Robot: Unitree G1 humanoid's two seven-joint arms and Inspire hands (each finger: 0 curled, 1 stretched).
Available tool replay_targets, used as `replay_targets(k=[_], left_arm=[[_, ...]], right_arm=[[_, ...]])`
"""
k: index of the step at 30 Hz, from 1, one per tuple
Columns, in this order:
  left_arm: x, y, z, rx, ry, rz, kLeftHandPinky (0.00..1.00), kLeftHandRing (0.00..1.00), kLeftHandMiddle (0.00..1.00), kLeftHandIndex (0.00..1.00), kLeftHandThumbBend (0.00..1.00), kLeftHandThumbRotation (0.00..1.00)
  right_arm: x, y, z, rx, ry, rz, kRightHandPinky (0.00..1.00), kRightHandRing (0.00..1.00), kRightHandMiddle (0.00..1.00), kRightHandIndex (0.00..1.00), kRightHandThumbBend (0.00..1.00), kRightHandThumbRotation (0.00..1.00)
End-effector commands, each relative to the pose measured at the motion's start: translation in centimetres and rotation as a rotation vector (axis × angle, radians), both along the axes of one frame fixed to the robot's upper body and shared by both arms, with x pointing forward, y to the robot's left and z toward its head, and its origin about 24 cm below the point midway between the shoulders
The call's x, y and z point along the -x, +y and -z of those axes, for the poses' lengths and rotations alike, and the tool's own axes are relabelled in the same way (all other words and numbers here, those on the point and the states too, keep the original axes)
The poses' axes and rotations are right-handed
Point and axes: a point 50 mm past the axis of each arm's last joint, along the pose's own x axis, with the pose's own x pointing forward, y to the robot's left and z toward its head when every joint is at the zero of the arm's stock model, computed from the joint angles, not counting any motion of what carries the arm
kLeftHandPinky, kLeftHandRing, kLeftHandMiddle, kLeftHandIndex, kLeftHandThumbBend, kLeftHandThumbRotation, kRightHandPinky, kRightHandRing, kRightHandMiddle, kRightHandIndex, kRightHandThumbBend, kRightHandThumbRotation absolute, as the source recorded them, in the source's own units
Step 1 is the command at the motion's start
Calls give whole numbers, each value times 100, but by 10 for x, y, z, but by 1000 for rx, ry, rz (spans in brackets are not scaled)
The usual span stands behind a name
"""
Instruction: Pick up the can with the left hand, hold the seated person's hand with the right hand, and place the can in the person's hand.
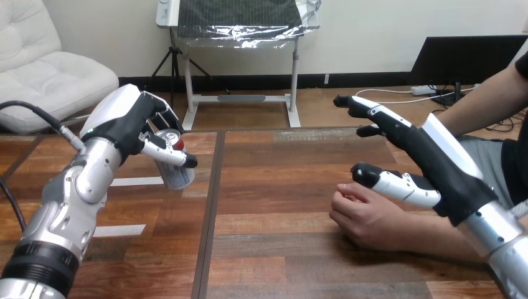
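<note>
My left hand [127, 124] is raised above the table's left part, its fingers and thumb curled round a silver can [176, 167] that hangs tilted in the grip. The person's hand [364, 215] rests loosely curled on the wooden table [274, 187] at the right, with the forearm running off toward the lower right. My right hand [429, 159] hovers well above that hand and wrist, fingers straight and pointing left, thumb spread below them. Its thumb is well above the person's knuckles; it is not curled round them.
Two white tape strips [134, 181] lie on the table at the left. A dark seam [210, 205] runs down the table between the two arms. The person sits at the right edge.
</note>
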Motion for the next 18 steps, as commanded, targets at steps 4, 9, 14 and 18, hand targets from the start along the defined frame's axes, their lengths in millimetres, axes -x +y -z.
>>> replay_targets(k=[4,9,14,18], left_arm=[[-5,1,-31,7,-105,16,32,37,43,44,78,0],[-4,1,-31,2,-102,21,32,37,43,44,78,0],[-4,0,-32,-1,-101,24,32,37,44,44,78,0],[-4,0,-32,-4,-105,29,33,38,44,44,78,0]], right_arm=[[-21,-8,-24,122,-81,26,77,90,92,91,86,87],[-27,-12,-26,177,-66,39,76,91,92,91,87,85],[-32,-15,-27,219,-50,48,75,91,93,92,90,82],[-37,-19,-27,254,-33,52,73,91,93,93,92,77]])
